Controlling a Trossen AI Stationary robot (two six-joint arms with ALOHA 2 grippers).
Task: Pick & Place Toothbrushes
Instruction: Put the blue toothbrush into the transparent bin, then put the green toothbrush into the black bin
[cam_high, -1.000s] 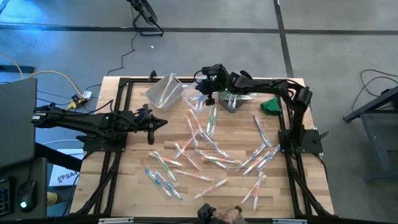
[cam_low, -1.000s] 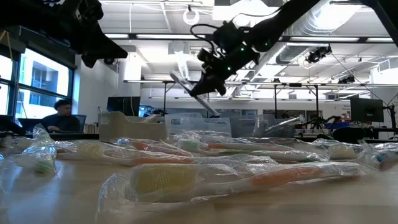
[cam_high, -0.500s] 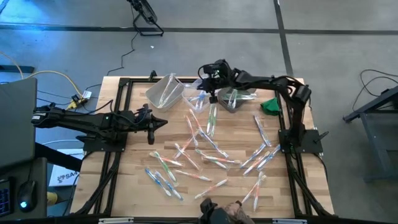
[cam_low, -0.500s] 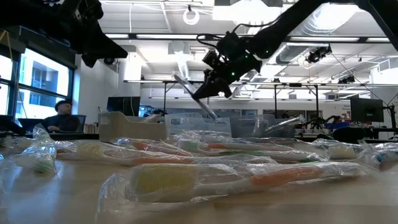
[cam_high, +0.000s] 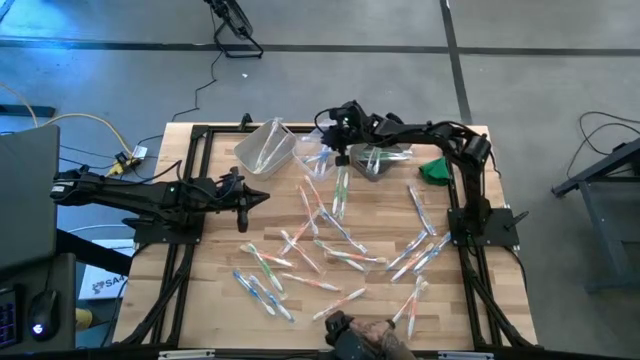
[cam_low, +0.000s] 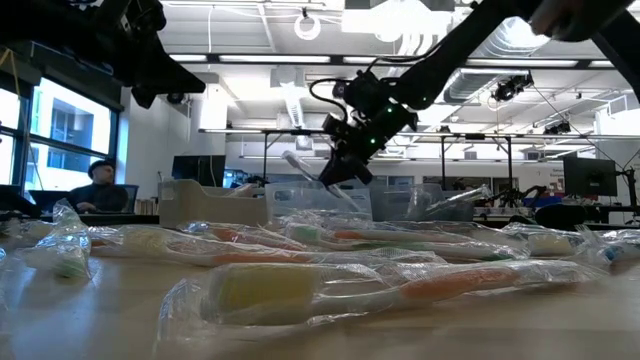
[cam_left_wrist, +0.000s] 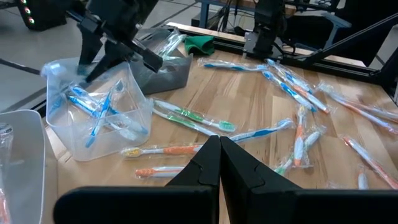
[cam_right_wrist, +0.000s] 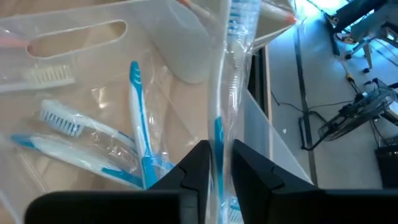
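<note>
- High view: right gripper (cam_high: 338, 130) sits at top centre, over the middle bin (cam_high: 318, 152). Loose toothbrushes (cam_high: 330, 255) lie scattered across the table (cam_high: 220, 300). Left gripper (cam_high: 243, 204) waits at centre left, holding nothing.
- Low view: a wrapped brush (cam_low: 305, 166) hangs tilted from the right gripper, above the bin line.
- Left wrist view: left fingers (cam_left_wrist: 214, 163) are pressed together, empty. The clear bin at left already holds blue brushes (cam_left_wrist: 99, 115).
- Right wrist view: the fingers stand slightly apart with the blue brush between them; whether it is gripped or freed, I cannot tell.
- Handling, judged: brushes are light and stiff, wrappers slick and crinkly. Take hold mid-handle, across the narrow width.
</note>
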